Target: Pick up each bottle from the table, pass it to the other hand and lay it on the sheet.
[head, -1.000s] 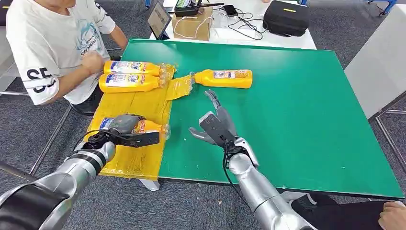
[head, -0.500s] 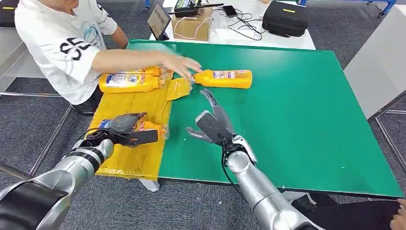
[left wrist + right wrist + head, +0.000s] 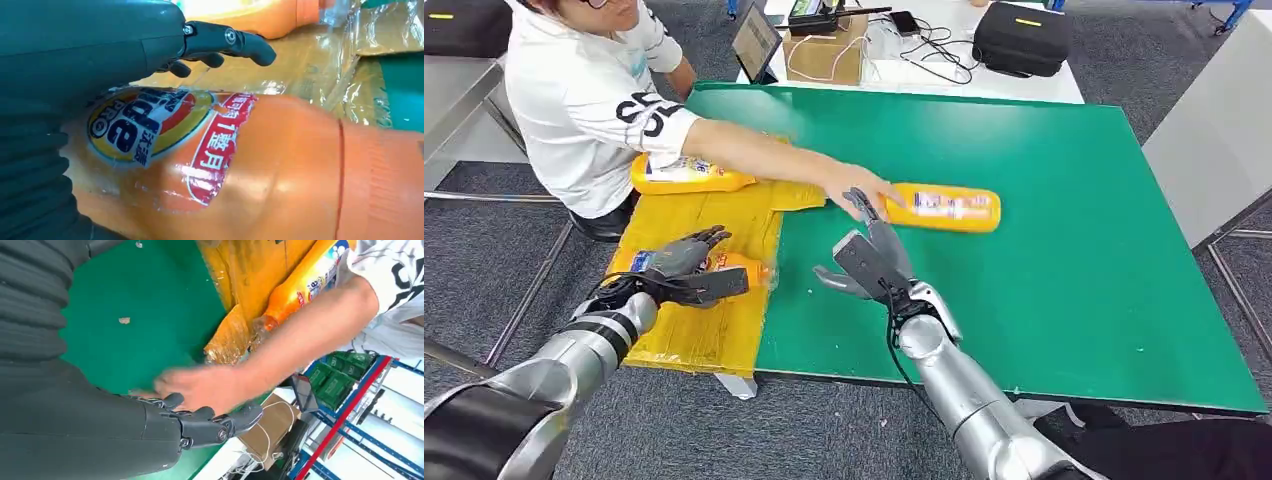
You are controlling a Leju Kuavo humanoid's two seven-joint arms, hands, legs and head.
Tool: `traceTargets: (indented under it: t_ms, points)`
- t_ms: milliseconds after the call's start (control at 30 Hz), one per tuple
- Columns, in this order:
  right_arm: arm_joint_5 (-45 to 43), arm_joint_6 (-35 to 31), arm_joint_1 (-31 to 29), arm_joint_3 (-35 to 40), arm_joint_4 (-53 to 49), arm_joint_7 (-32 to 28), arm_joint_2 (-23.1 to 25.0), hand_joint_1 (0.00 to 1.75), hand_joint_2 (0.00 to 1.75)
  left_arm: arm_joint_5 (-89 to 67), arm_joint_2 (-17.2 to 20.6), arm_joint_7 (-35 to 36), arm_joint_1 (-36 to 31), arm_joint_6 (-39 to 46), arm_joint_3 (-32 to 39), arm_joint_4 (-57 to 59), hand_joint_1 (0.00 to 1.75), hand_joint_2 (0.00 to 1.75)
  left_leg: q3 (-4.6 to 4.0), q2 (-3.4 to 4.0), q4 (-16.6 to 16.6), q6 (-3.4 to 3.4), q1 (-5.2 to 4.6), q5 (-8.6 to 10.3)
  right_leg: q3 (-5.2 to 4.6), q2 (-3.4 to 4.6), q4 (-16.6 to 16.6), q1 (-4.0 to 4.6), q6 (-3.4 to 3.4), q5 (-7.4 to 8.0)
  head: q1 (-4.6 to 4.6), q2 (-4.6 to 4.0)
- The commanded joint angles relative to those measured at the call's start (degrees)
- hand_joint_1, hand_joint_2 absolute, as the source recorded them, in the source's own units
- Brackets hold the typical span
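Your left hand [image 3: 686, 272] lies over a bottle [image 3: 736, 266] that rests on the yellow sheet [image 3: 724, 225], fingers spread above its label; from the wrist view the fingers [image 3: 235, 40] look lifted off the plastic, so treat that bottle as laid down, not held. Draw the hand straight up and away so you don't roll it toward the sheet's edge.

Your right hand [image 3: 871, 258] hovers open above the green surface [image 3: 1064, 220], palm forward, holding nothing. Just beyond its fingertips a person's hand [image 3: 856, 187] rests on the neck end of another bottle [image 3: 946, 207] lying on its side on the surface. Another bottle [image 3: 686, 174] lies at the sheet's far end, partly under the person's arm.

Wait until the person's hand is off before you reach. Then come down over the bottle's middle, fingers across its width, and close fully before lifting; the round body will likely roll if nudged from one side.
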Motion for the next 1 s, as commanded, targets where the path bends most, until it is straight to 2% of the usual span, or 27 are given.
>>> traceTargets:
  t_ms: [33,100,300,367,433,533,567,700,867,1000]
  points:
    - [-0.1,-0.3,-1.8,1.3,3.8,-0.2,-2.4,0.00,1.75,15.1,-1.8,-15.8,3.4,-5.8,15.7,-2.8,0.00,0.00,0.22,0.05,0.0,-0.07,0.06,-0.09,0.23,0.01,-0.1,0.07,-0.09,-0.07,0.00,0.00]
    - [0.2,-0.6,-1.5,1.2,3.7,-0.2,-2.7,0.00,1.75,16.9,-2.2,-18.2,4.9,-6.1,16.9,-4.6,0.00,0.00,0.45,0.10,0.0,-0.14,0.15,-0.24,0.46,0.03,0.0,0.16,-0.19,-0.19,0.00,0.00]
    - [2.0,-1.5,-0.1,1.1,3.2,1.8,-4.4,0.00,1.75,27.8,-3.2,-18.6,11.5,-11.2,16.7,-16.7,0.00,0.00,0.16,-0.01,0.0,-0.05,0.05,-0.07,0.16,-0.06,-0.1,0.06,-0.07,-0.08,0.00,0.00]
    - [4.1,-1.9,0.2,1.3,4.2,3.8,-5.2,0.00,1.75,31.1,-3.3,-18.6,14.0,-8.7,14.0,-22.0,0.00,0.00,0.19,-0.07,0.0,-0.05,0.04,-0.09,0.20,-0.12,-0.1,0.06,-0.08,-0.11,0.02,0.00]
    - [5.8,-1.9,0.3,1.7,5.9,5.3,-5.8,0.00,1.75,35.0,-4.2,-18.6,15.0,-11.8,14.3,-24.2,0.00,0.00,0.26,-0.05,0.0,-0.07,0.07,-0.14,0.26,-0.10,-0.1,0.09,-0.11,-0.14,-0.04,0.00]
    - [9.7,-2.6,0.9,2.7,8.7,8.1,-6.8,0.00,1.75,37.9,-6.1,-18.6,13.9,-14.6,15.6,-21.3,0.00,0.00,0.32,-0.08,0.0,-0.09,0.12,-0.21,0.35,-0.15,-0.1,0.15,-0.15,-0.20,0.00,0.00]
    - [10.7,-2.5,1.7,2.5,8.9,8.8,-7.2,0.00,1.75,39.7,-7.0,-18.6,13.5,-16.5,17.0,-20.5,0.00,1.75,0.20,-0.12,0.0,-0.06,0.10,-0.14,0.25,-0.18,-0.1,0.12,-0.11,-0.15,-0.02,0.00]
    - [12.6,-2.2,3.7,1.3,7.4,9.5,-8.0,0.00,1.75,40.2,-8.0,-17.5,12.8,-16.7,18.2,-19.8,0.00,1.75,0.18,-0.25,0.0,-0.07,0.12,-0.15,0.29,-0.29,-0.1,0.15,-0.13,-0.19,-0.02,0.00]
    - [12.8,-2.2,3.5,1.3,7.0,9.8,-7.8,0.00,1.75,40.3,-7.7,-17.5,12.8,-17.0,18.3,-19.7,0.00,1.75,0.07,0.03,0.0,-0.07,0.05,-0.15,0.08,-0.04,0.0,0.08,-0.10,-0.11,-0.02,0.02]
    - [16.5,-1.4,6.1,0.7,5.8,13.3,-10.0,0.00,1.75,44.5,-9.2,-15.6,12.5,-22.4,21.1,-20.3,0.00,1.75,0.20,0.01,0.0,-0.11,0.11,-0.20,0.19,-0.09,0.0,0.14,-0.15,-0.18,-0.02,0.00]
